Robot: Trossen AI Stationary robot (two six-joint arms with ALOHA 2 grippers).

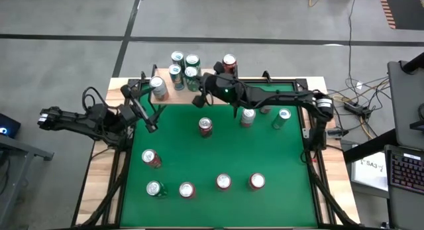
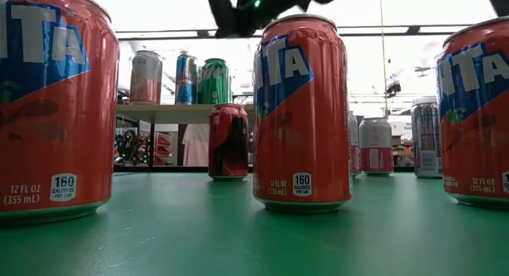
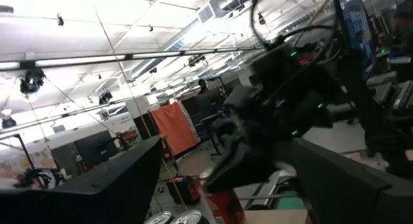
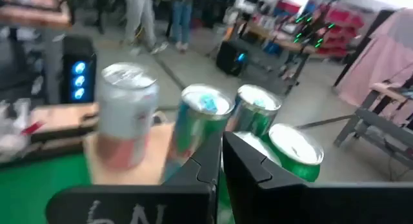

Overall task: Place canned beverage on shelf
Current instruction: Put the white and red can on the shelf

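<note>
High view: right gripper (image 1: 199,99), fingers pressed together and empty, hangs just beside the small light-wood shelf (image 1: 161,93) with its upright cans; the nearest loose can, a silver-topped red upright can (image 1: 205,126), stands on green table nearby. Left gripper (image 1: 150,121), fingers apart, waits about as near.

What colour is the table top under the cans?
Green; the table top shows best in the high view, with the cans standing on it.
</note>
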